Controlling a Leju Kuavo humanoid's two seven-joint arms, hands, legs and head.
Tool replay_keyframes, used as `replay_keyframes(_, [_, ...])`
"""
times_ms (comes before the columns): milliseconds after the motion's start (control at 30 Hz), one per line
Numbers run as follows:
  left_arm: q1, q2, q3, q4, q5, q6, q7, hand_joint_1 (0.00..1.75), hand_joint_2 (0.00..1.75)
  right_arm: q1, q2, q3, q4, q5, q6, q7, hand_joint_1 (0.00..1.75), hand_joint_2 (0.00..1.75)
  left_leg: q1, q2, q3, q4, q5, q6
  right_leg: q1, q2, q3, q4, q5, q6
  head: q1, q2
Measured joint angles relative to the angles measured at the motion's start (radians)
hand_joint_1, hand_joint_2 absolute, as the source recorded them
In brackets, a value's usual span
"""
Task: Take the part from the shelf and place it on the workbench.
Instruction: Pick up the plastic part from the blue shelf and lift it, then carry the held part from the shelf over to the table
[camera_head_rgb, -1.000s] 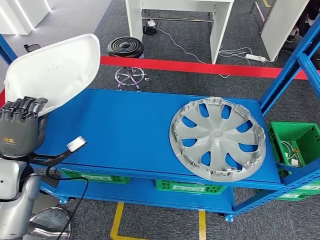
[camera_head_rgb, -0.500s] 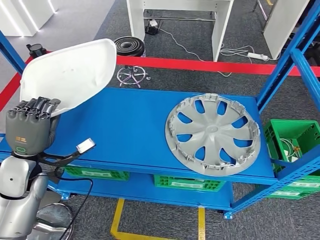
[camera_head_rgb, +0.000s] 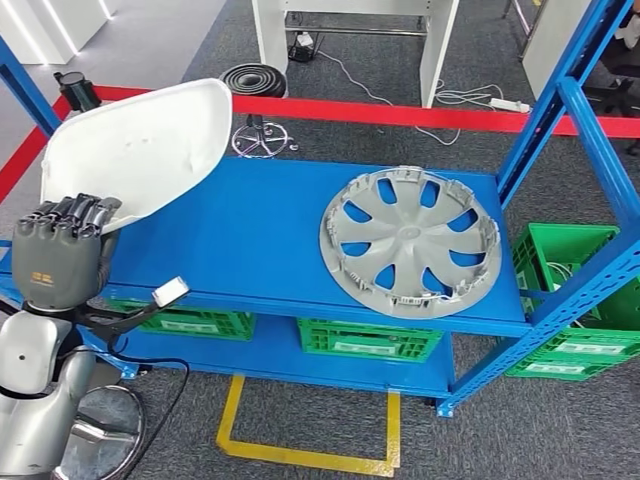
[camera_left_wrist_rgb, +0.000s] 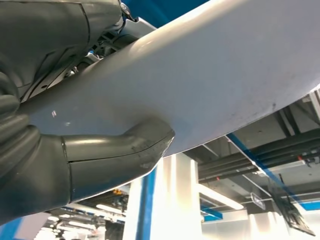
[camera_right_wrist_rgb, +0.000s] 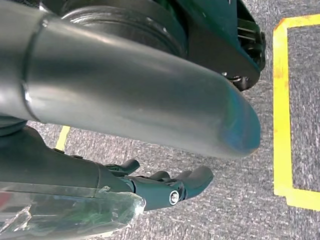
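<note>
- The robot's left hand (camera_head_rgb: 56, 255), grey with dark fingers, is raised at the left of the head view. Its fingers are curled over the near edge of a large white moulded plastic panel (camera_head_rgb: 140, 150).
- In the left wrist view the thick grey thumb (camera_left_wrist_rgb: 117, 157) presses flat against the smooth white underside of the panel (camera_left_wrist_rgb: 226, 75), so the hand is clamped on the part, thumb on one face and fingers on the other.
- The white panel is held tilted in the air, above and overlapping the left end of the blue metal shelf (camera_head_rgb: 249, 240); it does not rest on the shelf surface.
- A small silver tab on a dark bracket (camera_head_rgb: 170, 292) sticks out just beside the left wrist, in front of the shelf's near edge.
- Beyond the shelf, a black round stool (camera_head_rgb: 253, 80) stands on the grey carpet by a red barrier belt (camera_head_rgb: 392, 112).
- On the right half of the shelf's top deck lies a silver-grey plastic wheel cover (camera_head_rgb: 410, 240), flat, with its spoke openings showing the blue beneath.
- Green plastic crates (camera_head_rgb: 362, 340) sit on the lower level under the deck, and another green crate (camera_head_rgb: 573, 270) stands at the right past the blue upright.
- Yellow tape (camera_head_rgb: 302, 450) marks a rectangle on the floor in front of the shelf.
- The right hand (camera_right_wrist_rgb: 170, 187) hangs over the carpet in the right wrist view; its dark fingers are stretched out with nothing in them.
</note>
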Motion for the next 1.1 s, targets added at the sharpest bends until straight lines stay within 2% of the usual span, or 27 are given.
replay_keyframes(67, [0.003, 0.002, 0.001, 0.000, 0.000, 0.000, 0.001, 1.75, 1.75, 0.001, 0.000, 0.000, 0.000, 0.003, 0.000, 0.000, 0.00, 0.00, 0.000, 0.002, -0.007, -0.011, 0.017, 0.001, -0.003, 0.000, -0.003, -0.003, 0.009, 0.012, -0.002, 0.000])
replay_keyframes(100, [0.004, 0.003, 0.001, 0.000, 0.001, -0.001, 0.002, 1.75, 1.75, 0.001, 0.000, 0.000, 0.000, 0.005, 0.000, 0.001, 0.00, 0.00, 0.001, 0.003, -0.013, -0.016, 0.028, 0.004, -0.004, 0.001, -0.011, 0.007, -0.006, 0.017, -0.001, 0.000])
replay_keyframes(133, [0.006, 0.004, 0.002, 0.000, 0.001, -0.002, 0.002, 1.75, 1.75, 0.001, 0.000, 0.000, 0.000, 0.006, 0.000, 0.001, 0.00, 0.00, 0.004, 0.005, -0.022, -0.021, 0.040, 0.009, -0.005, 0.001, -0.023, 0.033, -0.039, 0.022, 0.000, 0.000])
replay_keyframes(167, [0.010, 0.005, 0.004, 0.000, 0.001, -0.003, 0.003, 1.75, 1.75, 0.001, 0.000, -0.001, 0.000, 0.007, -0.001, 0.002, 0.00, 0.00, 0.006, 0.007, -0.033, -0.023, 0.052, 0.012, -0.006, 0.002, -0.039, 0.078, -0.086, 0.025, 0.002, 0.000])
replay_keyframes(233, [0.024, 0.007, 0.008, 0.000, 0.002, -0.005, 0.004, 1.75, 1.75, 0.001, 0.000, -0.001, 0.000, 0.008, -0.002, 0.003, 0.00, 0.00, 0.005, 0.007, -0.063, -0.022, 0.073, 0.014, -0.009, 0.000, -0.069, 0.204, -0.174, 0.033, 0.004, 0.000])
replay_keyframes(267, [0.033, 0.009, 0.011, 0.000, 0.003, -0.006, 0.004, 1.75, 1.75, 0.001, 0.000, -0.001, 0.000, 0.009, -0.002, 0.003, 0.00, 0.00, 0.005, 0.007, -0.078, -0.021, 0.085, 0.013, -0.010, 0.000, -0.073, 0.253, -0.189, 0.036, 0.004, 0.000])
replay_keyframes(300, [0.041, 0.010, 0.015, -0.001, 0.004, -0.008, 0.004, 1.75, 1.75, 0.001, 0.000, -0.001, 0.000, 0.009, -0.003, 0.004, 0.00, 0.00, 0.005, 0.007, -0.094, -0.019, 0.096, 0.010, -0.010, 0.000, -0.063, 0.274, -0.179, 0.038, 0.004, 0.000])
replay_keyframes(333, [0.050, 0.012, 0.021, -0.001, 0.006, -0.010, 0.005, 1.75, 1.75, 0.001, 0.000, -0.001, 0.000, 0.010, -0.005, 0.004, 0.00, 0.00, 0.005, 0.007, -0.109, -0.018, 0.106, 0.007, -0.011, 0.000, -0.035, 0.258, -0.152, 0.038, 0.004, 0.000])
replay_keyframes(367, [0.058, 0.014, 0.028, -0.001, 0.007, -0.012, 0.005, 1.75, 1.75, 0.000, 0.000, -0.001, 0.000, 0.011, -0.006, 0.005, 0.00, 0.00, 0.006, 0.007, -0.122, -0.015, 0.115, 0.004, -0.011, -0.001, 0.010, 0.208, -0.123, 0.039, 0.004, 0.000])
replay_keyframes(400, [0.065, 0.017, 0.035, -0.002, 0.009, -0.014, 0.005, 1.75, 1.75, -0.001, 0.000, -0.001, 0.000, 0.012, -0.008, 0.005, 0.00, 0.00, 0.005, 0.007, -0.132, -0.011, 0.123, 0.000, -0.012, 0.000, 0.064, 0.135, -0.113, 0.038, 0.004, 0.000])
replay_keyframes(433, [0.071, 0.020, 0.043, -0.004, 0.010, -0.015, 0.005, 1.75, 1.75, -0.002, 0.001, -0.001, 0.000, 0.013, -0.009, 0.006, 0.00, 0.00, 0.004, 0.007, -0.140, -0.007, 0.130, -0.005, -0.012, 0.001, 0.119, 0.058, -0.118, 0.035, 0.004, 0.000])
replay_keyframes(467, [0.075, 0.023, 0.050, -0.007, 0.011, -0.016, 0.005, 1.75, 1.75, -0.004, 0.002, -0.001, 0.000, 0.014, -0.010, 0.007, 0.00, 0.00, 0.002, 0.006, -0.145, -0.004, 0.137, -0.010, -0.012, 0.002, 0.154, 0.001, -0.130, 0.031, 0.003, 0.000])
replay_keyframes(500, [0.078, 0.026, 0.057, -0.009, 0.012, -0.016, 0.005, 1.75, 1.75, -0.005, 0.003, -0.001, 0.000, 0.015, -0.010, 0.008, 0.00, 0.00, 0.001, 0.006, -0.147, -0.002, 0.145, -0.015, -0.010, 0.003, 0.173, -0.032, -0.144, 0.026, 0.002, 0.000])
replay_keyframes(567, [0.084, 0.032, 0.069, -0.011, 0.013, -0.016, 0.005, 1.75, 1.75, -0.005, 0.006, -0.001, 0.000, 0.017, -0.012, 0.010, 0.00, 0.00, 0.002, 0.005, -0.150, 0.000, 0.156, -0.024, -0.009, 0.002, 0.165, -0.038, -0.137, 0.009, 0.000, 0.000])
replay_keyframes(600, [0.089, 0.035, 0.074, -0.011, 0.013, -0.016, 0.005, 1.75, 1.75, -0.005, 0.008, -0.001, 0.000, 0.018, -0.013, 0.010, 0.00, 0.00, 0.004, 0.004, -0.157, 0.009, 0.142, -0.029, -0.010, 0.000, 0.157, -0.037, -0.129, 0.000, 0.000, 0.000])
replay_keyframes(633, [0.093, 0.037, 0.079, -0.011, 0.013, -0.016, 0.005, 1.75, 1.75, -0.005, 0.008, -0.001, 0.000, 0.019, -0.015, 0.011, 0.00, 0.00, 0.006, 0.003, -0.167, 0.032, 0.111, -0.035, -0.011, -0.003, 0.147, -0.037, -0.119, -0.010, -0.002, 0.000])
replay_keyframes(667, [0.096, 0.039, 0.083, -0.011, 0.014, -0.016, 0.005, 1.75, 1.75, -0.005, 0.008, -0.001, 0.000, 0.021, -0.016, 0.012, 0.00, 0.00, 0.007, 0.003, -0.182, 0.075, 0.064, -0.039, -0.012, -0.005, 0.138, -0.037, -0.108, -0.017, -0.004, 0.000])
replay_keyframes(733, [0.100, 0.041, 0.087, -0.011, 0.014, -0.016, 0.005, 1.75, 1.75, -0.005, 0.009, -0.001, 0.000, 0.023, -0.016, 0.012, 0.00, 0.00, 0.009, 0.002, -0.217, 0.206, -0.031, -0.046, -0.010, -0.008, 0.113, -0.035, -0.084, -0.022, -0.007, 0.000])
replay_keyframes(767, [0.103, 0.041, 0.088, -0.011, 0.014, -0.016, 0.005, 1.75, 1.75, -0.005, 0.010, -0.001, 0.000, 0.023, -0.016, 0.012, 0.00, 0.00, 0.009, 0.002, -0.224, 0.261, -0.052, -0.047, -0.009, -0.009, 0.098, -0.033, -0.072, -0.023, -0.007, 0.000])
replay_keyframes(800, [0.105, 0.041, 0.089, -0.011, 0.014, -0.016, 0.005, 1.75, 1.75, -0.005, 0.010, -0.001, 0.000, 0.024, -0.016, 0.012, 0.00, 0.00, 0.010, 0.002, -0.218, 0.289, -0.052, -0.046, -0.008, -0.010, 0.081, -0.031, -0.061, -0.022, -0.007, 0.000])
replay_keyframes(833, [0.107, 0.041, 0.089, -0.011, 0.014, -0.016, 0.005, 1.75, 1.75, -0.005, 0.010, -0.001, 0.000, 0.024, -0.017, 0.012, 0.00, 0.00, 0.010, 0.002, -0.195, 0.280, -0.033, -0.044, -0.007, -0.010, 0.065, -0.028, -0.051, -0.020, -0.007, 0.000])
replay_keyframes(900, [0.107, 0.042, 0.091, -0.012, 0.014, -0.016, 0.005, 1.75, 1.75, -0.005, 0.010, -0.001, 0.000, 0.024, -0.017, 0.012, 0.00, 0.00, 0.009, 0.001, -0.100, 0.169, 0.011, -0.036, -0.006, -0.010, 0.038, -0.021, -0.033, -0.015, -0.007, 0.000])
replay_keyframes(967, [0.107, 0.044, 0.094, -0.015, 0.016, -0.016, 0.004, 1.75, 1.75, -0.006, 0.011, -0.001, 0.000, 0.026, -0.017, 0.013, 0.00, 0.00, 0.006, 0.000, -0.007, 0.032, 0.012, -0.027, -0.003, -0.008, 0.021, -0.016, -0.016, -0.007, -0.006, 0.000])
replay_keyframes(1000, [0.107, 0.045, 0.098, -0.016, 0.019, -0.017, 0.003, 1.75, 1.75, -0.006, 0.011, -0.001, 0.000, 0.027, -0.017, 0.013, 0.00, 0.00, 0.003, 0.000, 0.014, -0.006, 0.004, -0.024, -0.002, -0.008, 0.016, -0.016, -0.007, -0.002, -0.006, 0.000])
replay_keyframes(1033, [0.109, 0.046, 0.102, -0.017, 0.023, -0.017, 0.002, 1.75, 1.75, -0.007, 0.011, -0.001, 0.000, 0.030, -0.018, 0.013, 0.00, 0.00, 0.001, 0.000, 0.018, -0.022, 0.003, -0.020, -0.002, -0.007, 0.012, -0.017, 0.002, 0.003, -0.005, 0.000])
replay_keyframes(1067, [0.111, 0.047, 0.106, -0.018, 0.028, -0.017, 0.000, 1.75, 1.75, -0.006, 0.012, -0.001, 0.000, 0.032, -0.019, 0.013, 0.00, 0.00, 0.001, 0.001, 0.010, -0.024, 0.010, -0.015, -0.003, -0.007, 0.009, -0.018, 0.011, 0.009, -0.005, 0.000])
replay_keyframes(1100, [0.113, 0.049, 0.110, -0.018, 0.034, -0.018, -0.003, 1.75, 1.75, -0.005, 0.012, -0.001, 0.001, 0.035, -0.021, 0.012, 0.00, 0.00, 0.001, 0.002, 0.002, -0.026, 0.020, -0.008, -0.004, -0.007, 0.003, -0.014, 0.005, 0.015, -0.005, 0.000])
